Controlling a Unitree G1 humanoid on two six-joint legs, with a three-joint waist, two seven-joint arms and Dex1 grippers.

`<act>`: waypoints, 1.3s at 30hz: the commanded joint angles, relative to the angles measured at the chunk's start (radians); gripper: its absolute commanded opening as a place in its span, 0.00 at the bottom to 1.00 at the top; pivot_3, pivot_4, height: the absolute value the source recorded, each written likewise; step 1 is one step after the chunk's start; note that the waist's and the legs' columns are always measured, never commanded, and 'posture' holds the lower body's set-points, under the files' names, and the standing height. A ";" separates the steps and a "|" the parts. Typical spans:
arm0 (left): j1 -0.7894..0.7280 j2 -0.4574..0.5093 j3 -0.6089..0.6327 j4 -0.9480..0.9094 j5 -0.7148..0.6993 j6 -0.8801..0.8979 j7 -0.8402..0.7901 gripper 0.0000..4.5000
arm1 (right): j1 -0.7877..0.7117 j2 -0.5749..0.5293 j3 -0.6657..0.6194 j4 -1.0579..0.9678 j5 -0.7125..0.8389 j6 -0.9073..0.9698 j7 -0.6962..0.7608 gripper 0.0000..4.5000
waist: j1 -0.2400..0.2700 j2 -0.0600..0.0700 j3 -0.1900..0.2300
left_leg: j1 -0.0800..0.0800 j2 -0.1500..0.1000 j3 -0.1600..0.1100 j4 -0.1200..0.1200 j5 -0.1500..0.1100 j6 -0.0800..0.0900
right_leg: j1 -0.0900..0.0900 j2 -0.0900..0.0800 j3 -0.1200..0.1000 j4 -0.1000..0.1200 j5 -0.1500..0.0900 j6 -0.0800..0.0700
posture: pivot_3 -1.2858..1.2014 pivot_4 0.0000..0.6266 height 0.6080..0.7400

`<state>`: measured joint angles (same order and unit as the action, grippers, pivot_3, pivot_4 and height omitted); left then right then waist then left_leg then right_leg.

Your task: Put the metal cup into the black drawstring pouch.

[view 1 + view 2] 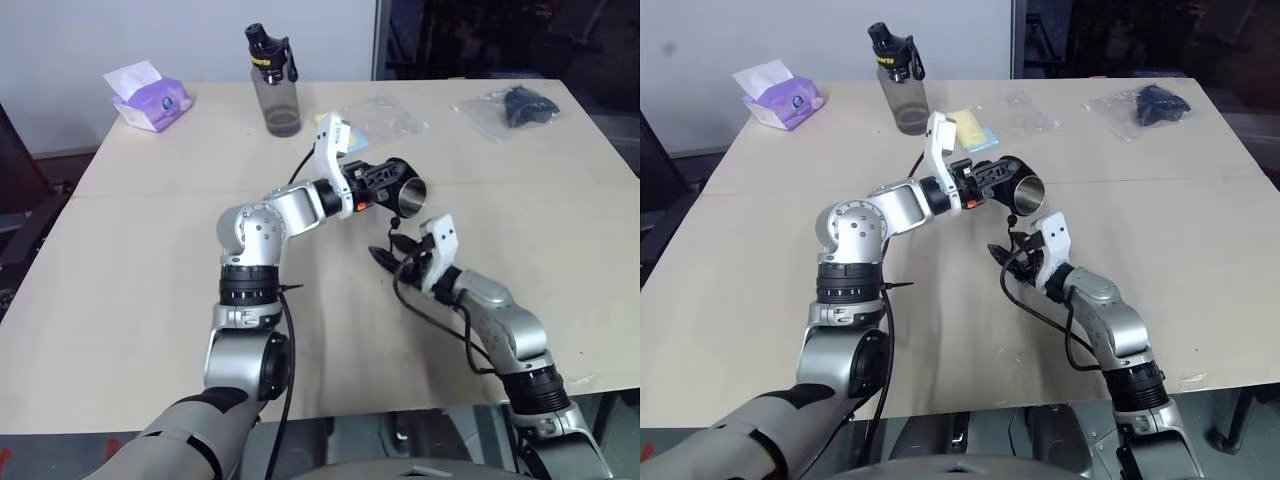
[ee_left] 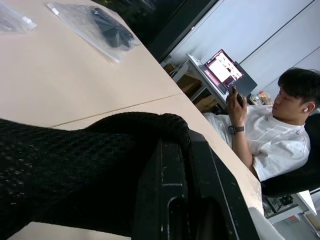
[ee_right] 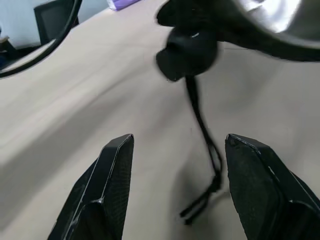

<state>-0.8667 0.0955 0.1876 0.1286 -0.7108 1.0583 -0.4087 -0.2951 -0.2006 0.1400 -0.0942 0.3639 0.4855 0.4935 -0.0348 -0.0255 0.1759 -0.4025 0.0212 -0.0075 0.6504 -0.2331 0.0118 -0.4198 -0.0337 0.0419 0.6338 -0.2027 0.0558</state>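
My left gripper (image 1: 388, 186) is held above the middle of the table, shut on the black drawstring pouch (image 1: 384, 175). The metal cup (image 1: 412, 193) sits in the pouch, its shiny open rim facing right. Black fabric (image 2: 75, 165) lies against the left finger (image 2: 165, 200). My right gripper (image 1: 388, 256) is just below the pouch, open. The pouch's thin cord (image 3: 202, 130) and its toggle (image 3: 186, 55) hang down between the right fingers (image 3: 112, 185), touching neither. The cup's steel side (image 3: 280, 15) shows above them.
A smoky bottle (image 1: 272, 85) with a black cap stands at the back, a purple tissue pack (image 1: 150, 97) at the back left. A clear bag with a dark bundle (image 1: 515, 108) lies back right, another clear bag (image 1: 385, 118) behind the grippers. A seated person (image 2: 280, 130) is beyond the table.
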 commanded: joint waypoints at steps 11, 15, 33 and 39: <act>-0.007 0.007 0.018 -0.041 -0.025 -0.014 0.002 0.00 | -0.120 0.115 -0.235 0.126 -0.086 -0.170 -0.338 0.02 | -0.001 0.000 0.000 | 0.001 0.000 0.000 0.000 0.000 0.000 | 0.000 0.000 0.000 0.002 0.000 0.000 | 0.52 0.24 1.00; -0.010 0.014 0.003 -0.014 0.018 -0.043 0.023 0.00 | -0.168 0.014 -0.245 0.195 -0.239 -0.354 -0.396 0.02 | 0.001 0.000 0.000 | 0.000 -0.001 0.000 0.000 0.000 0.000 | 0.000 -0.001 0.001 0.000 0.000 0.000 | 0.52 0.24 1.00; 0.026 0.061 0.012 -0.051 -0.085 -0.066 -0.115 0.58 | -0.455 -0.174 -0.202 0.098 -0.371 -0.542 -0.300 0.00 | -0.007 0.000 0.000 | 0.000 0.000 0.002 -0.002 0.000 0.000 | -0.002 0.000 0.002 0.001 0.000 0.000 | 0.52 0.24 1.00; 0.063 0.144 -0.032 -0.083 -0.053 -0.125 -0.230 0.58 | -0.520 -0.171 -0.204 0.076 -0.351 -0.539 -0.263 0.00 | -0.005 0.000 0.000 | 0.000 0.000 0.001 -0.002 0.000 0.000 | -0.002 0.000 0.001 0.002 0.000 0.000 | 0.52 0.24 1.00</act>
<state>-0.7993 0.2294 0.1618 0.0872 -0.7666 0.9701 -0.6101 -0.7911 -0.3650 -0.0477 0.0242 -0.0041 -0.0308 0.2217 -0.0399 -0.0251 0.1761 -0.4024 0.0212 -0.0065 0.6488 -0.2330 0.0117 -0.4217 -0.0339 0.0433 0.6355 -0.2025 0.0556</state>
